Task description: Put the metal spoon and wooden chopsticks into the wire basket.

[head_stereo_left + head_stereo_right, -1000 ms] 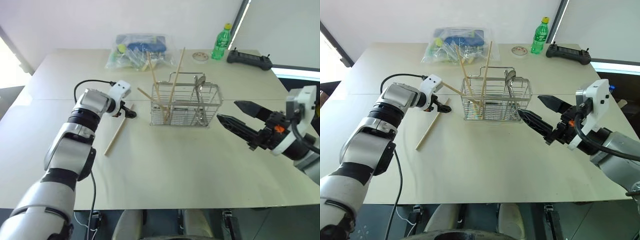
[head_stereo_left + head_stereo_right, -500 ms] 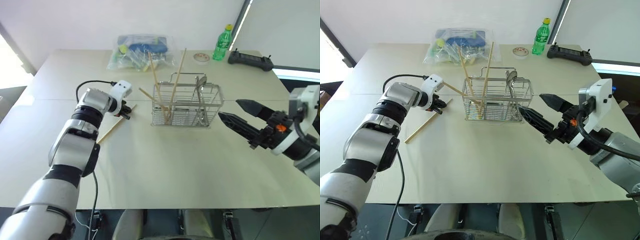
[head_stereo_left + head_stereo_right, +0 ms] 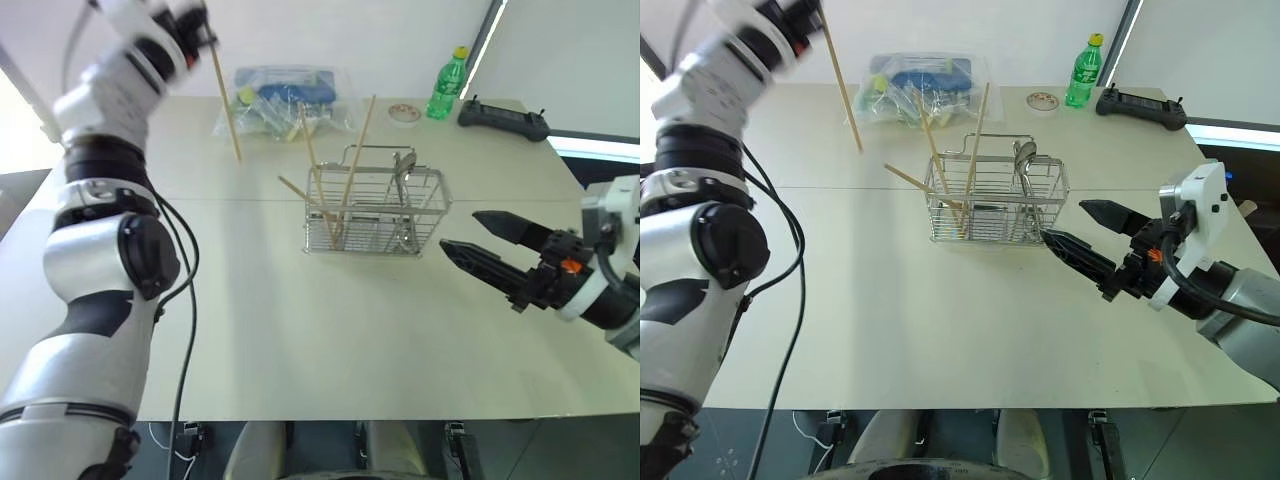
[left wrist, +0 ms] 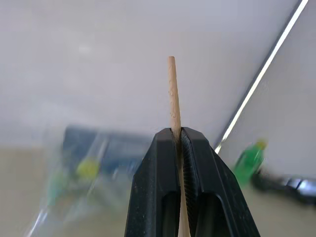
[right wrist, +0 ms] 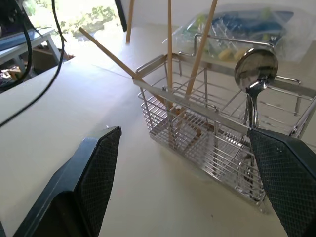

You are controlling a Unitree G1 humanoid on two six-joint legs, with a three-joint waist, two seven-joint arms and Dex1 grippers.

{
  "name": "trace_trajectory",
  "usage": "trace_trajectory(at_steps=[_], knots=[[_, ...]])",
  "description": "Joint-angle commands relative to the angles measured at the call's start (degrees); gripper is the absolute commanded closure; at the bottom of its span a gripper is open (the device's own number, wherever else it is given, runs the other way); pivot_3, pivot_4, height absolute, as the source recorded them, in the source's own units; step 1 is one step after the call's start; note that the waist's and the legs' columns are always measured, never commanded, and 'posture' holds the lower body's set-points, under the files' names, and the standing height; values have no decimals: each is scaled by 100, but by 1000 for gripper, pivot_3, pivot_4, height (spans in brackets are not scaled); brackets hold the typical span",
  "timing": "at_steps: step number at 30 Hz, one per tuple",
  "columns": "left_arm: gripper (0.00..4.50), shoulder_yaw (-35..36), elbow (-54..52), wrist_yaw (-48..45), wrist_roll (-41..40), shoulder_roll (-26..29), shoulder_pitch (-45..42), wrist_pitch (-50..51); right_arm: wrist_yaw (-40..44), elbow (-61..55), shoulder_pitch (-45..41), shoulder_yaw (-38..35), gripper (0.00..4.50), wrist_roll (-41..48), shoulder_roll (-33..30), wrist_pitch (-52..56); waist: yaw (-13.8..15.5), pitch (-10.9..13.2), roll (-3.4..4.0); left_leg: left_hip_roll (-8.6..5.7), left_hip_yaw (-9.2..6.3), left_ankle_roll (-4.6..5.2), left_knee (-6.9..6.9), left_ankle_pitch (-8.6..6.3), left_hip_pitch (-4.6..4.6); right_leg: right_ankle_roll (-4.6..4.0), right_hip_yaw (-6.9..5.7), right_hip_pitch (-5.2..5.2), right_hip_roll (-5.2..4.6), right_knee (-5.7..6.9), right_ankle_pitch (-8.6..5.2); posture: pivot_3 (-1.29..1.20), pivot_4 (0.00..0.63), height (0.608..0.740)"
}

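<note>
Lifted off the table [image 3: 300, 340] since a second ago, one chopstick [image 3: 225, 105] hangs pinched in my left gripper [image 4: 177, 143]. Basket [image 3: 375, 212] holds three chopsticks [image 3: 350, 165] and, seemingly, the spoon [image 5: 256, 74]; right gripper [image 3: 485, 243] gapes wide, empty.

Shiny silver wire basket [image 3: 375, 212]; polished metal spoon [image 5: 255, 74], mirror-bright. Chopsticks [image 3: 352, 160] matt pale wood. Table [image 3: 300, 330] smooth, matt beige. Beyond the left gripper [image 4: 176, 136], a clear, seemingly glossy plastic bag [image 3: 283, 100].
</note>
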Motion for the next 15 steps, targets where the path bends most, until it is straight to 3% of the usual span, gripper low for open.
trace_trajectory(at_steps=[1,7,15], knots=[[4484,-72,-1204,-153,-515,-364,39,126,-11,-23,-35,-255,280,196,-121,-37,17,-5,8,-1,0,0,0,0,6,1,0,7,0,0,1,0,150,721],[4484,-729,-2345,-249,-674,-1263,737,372,-130,-52,-15,-286,280,267,-114,-64,136,-9,15,1,5,-3,29,4,18,-9,2,32,4,-1,1,0,150,721],[4484,-1759,-2783,-605,-102,-1777,1900,-287,-423,-252,252,-626,280,513,8,-175,146,-14,23,1,12,2,16,3,15,-16,3,18,14,0,7,0,150,721]])
